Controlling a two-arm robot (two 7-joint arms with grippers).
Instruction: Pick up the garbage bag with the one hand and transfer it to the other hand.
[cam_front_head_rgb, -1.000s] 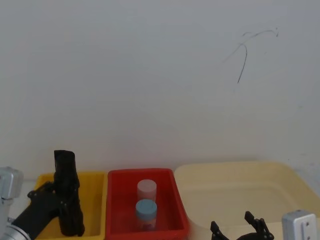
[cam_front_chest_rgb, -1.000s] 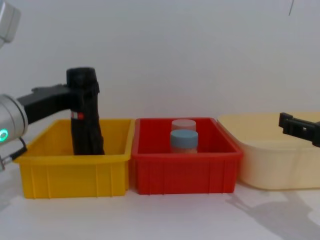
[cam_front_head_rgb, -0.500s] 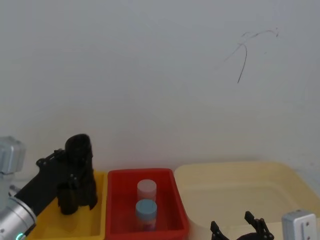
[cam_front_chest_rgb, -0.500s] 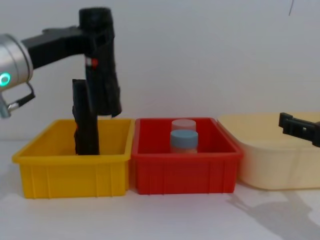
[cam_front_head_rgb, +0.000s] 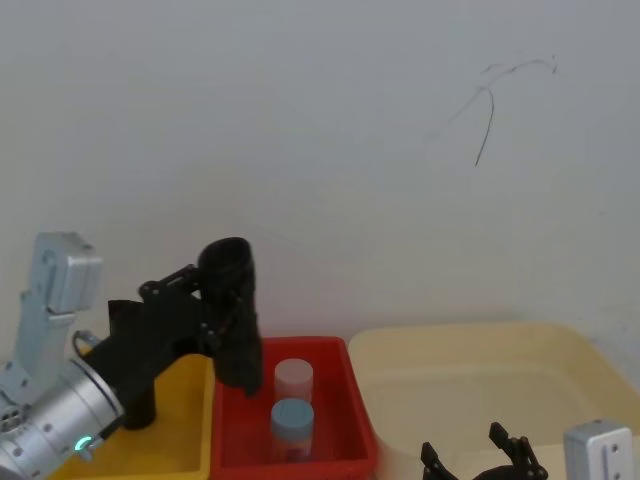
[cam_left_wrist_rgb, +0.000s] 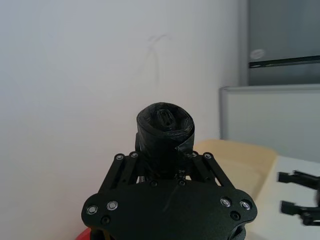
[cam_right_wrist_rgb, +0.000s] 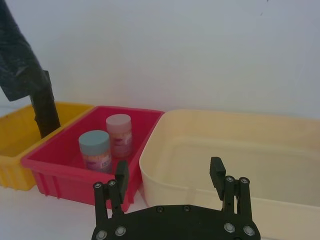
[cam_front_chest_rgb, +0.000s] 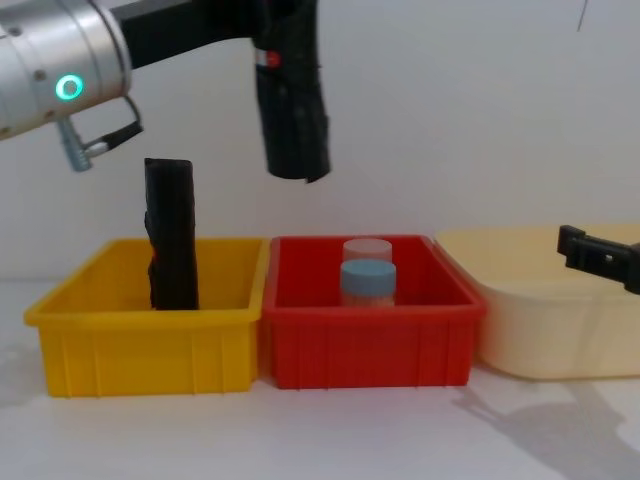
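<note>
black left claw (cam_front_head_rgb: 226, 308) clamps the garbage bag (cam_front_chest_rgb: 291, 110) above the red bin (cam_front_chest_rgb: 370, 347); right claw (cam_right_wrist_rgb: 169, 174) gapes wide.

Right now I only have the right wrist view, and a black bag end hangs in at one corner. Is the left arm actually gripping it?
Observer: Yes. The left wrist view shows the left gripper with its fingers closed on the garbage bag near its top end.
Operator: Clear of the bins?
Observer: In the chest view its lower end hangs in the air above the left end of the red bin, touching nothing.
Operator: Where's my gripper versus the bag?
Observer: The chest view has the right gripper lower than the bag and far to its right, at the cream tub.
</note>
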